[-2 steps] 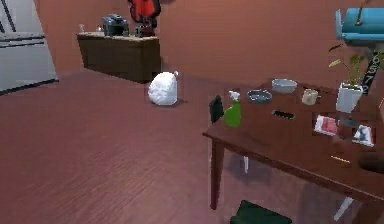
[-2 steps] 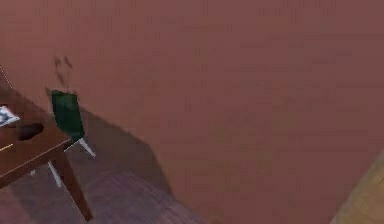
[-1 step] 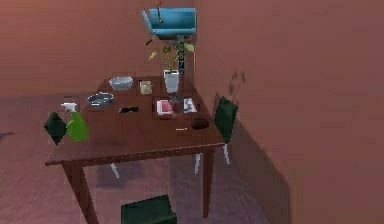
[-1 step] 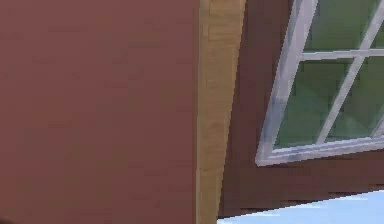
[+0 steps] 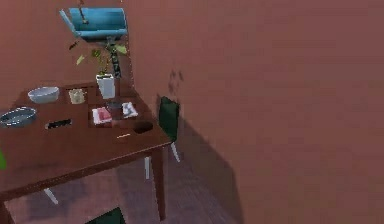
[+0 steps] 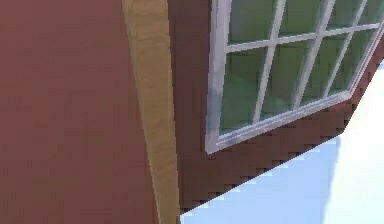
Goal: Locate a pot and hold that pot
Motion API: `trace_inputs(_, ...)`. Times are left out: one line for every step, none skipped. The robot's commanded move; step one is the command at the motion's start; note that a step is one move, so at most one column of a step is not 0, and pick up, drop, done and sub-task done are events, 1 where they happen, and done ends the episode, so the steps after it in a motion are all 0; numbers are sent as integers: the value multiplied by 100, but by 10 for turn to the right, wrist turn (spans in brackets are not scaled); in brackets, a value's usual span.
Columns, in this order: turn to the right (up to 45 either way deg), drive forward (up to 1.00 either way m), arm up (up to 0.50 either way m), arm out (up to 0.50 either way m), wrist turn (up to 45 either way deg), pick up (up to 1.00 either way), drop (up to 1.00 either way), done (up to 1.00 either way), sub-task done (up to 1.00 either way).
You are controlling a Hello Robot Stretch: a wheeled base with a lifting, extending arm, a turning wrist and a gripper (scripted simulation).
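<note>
Search stage of the task, with a likely target in sight. In the forward view a wooden table (image 5: 70,150) is shown against a red-brown wall (image 5: 280,80). The task's thing is judged to be the grey round vessel (image 5: 18,117) standing on the table's left part, at the view's left edge. It is too small to be confirmed as a pot, and a paler bowl (image 5: 43,94) just beyond it is a second candidate. Also laid on the table are a small cup (image 5: 77,96), a white planter (image 5: 106,86) with a leafy plant, a flat book-like item (image 5: 102,116) and a dark bar-shaped item (image 5: 58,125). A green chair (image 5: 168,118) is set at the table's right end, and a blue picture (image 5: 98,18) is hung above. In the arm side view a wooden post (image 6: 155,110) and a white-framed window (image 6: 290,60) are seen. The state of the gripper's fingers cannot be told from these views. The locating step is judged nearly complete and the holding step not yet begun. The next move is judged to call for the base to be driven toward the table's left part and turned so that the arm's side faces the vessel. The arm can then be raised above the tabletop and extended, with the bowl and cup avoided.
</note>
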Motion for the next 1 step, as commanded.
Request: trace_inputs(30,0,0,0,0,0,0,0,0)
